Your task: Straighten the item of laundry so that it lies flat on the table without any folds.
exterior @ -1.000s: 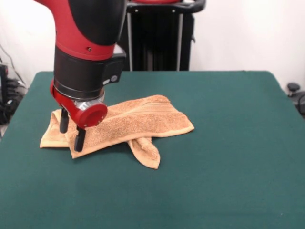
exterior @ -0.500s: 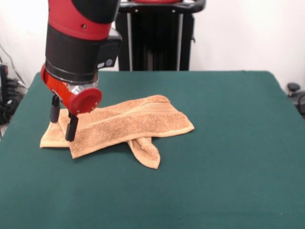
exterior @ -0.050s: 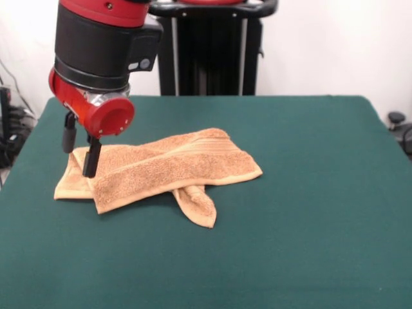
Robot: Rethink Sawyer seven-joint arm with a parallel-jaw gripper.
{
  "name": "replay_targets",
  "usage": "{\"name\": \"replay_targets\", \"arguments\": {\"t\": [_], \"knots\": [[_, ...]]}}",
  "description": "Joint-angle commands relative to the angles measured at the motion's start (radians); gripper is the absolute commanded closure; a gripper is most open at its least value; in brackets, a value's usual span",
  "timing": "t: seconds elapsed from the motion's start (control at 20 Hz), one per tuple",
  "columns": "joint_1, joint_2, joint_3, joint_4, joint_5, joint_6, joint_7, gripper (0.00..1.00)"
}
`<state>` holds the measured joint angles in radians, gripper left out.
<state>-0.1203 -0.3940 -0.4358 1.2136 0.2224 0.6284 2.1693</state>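
Towel [exterior @ -0.050s: 168,168], orange-tan terry, one item. Lying on the green table [exterior @ -0.050s: 309,193], left of centre in the front view, folded lengthwise over itself. Long axis running roughly 8 o'clock to 2 o'clock, from a flat double-layered end at the left to a hemmed end with ribbed band at the right. Loose twisted corner sticking out toward 6 o'clock from the lower edge. Not flat; at least one fold along the whole length.

Gripper [exterior @ -0.050s: 78,153], two dark fingers [exterior @ -0.050s: 92,159] apart, nothing between them. Hanging over the towel's left end, tips close above the cloth; contact not resolvable. Bulk of the towel extending toward 3 o'clock from the tips; left end the nearest part, ribbed end well apart.

Compared with the earlier frames: wrist and gripper higher and shifted toward 10 o'clock, away from the lower left edge. Towel outline unchanged, no cloth lifted with the fingers.

Judgement: a pinch at the left end and a pull outward likely needed to open the fold.
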Motion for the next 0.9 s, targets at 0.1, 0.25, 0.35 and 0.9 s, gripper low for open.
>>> {"name": "replay_targets", "arguments": {"t": [0.1,0.25,0.35,0.9], "knots": [[0.030,0.020,0.132,0.160,-0.020,0.074,0.068,0.00],[0.035,0.008,0.130,0.167,-0.018,0.095,0.072,0.00],[0.041,0.005,0.129,0.172,-0.015,0.098,0.079,0.00],[0.082,0.036,0.126,0.171,0.003,0.070,0.137,0.00]]}}
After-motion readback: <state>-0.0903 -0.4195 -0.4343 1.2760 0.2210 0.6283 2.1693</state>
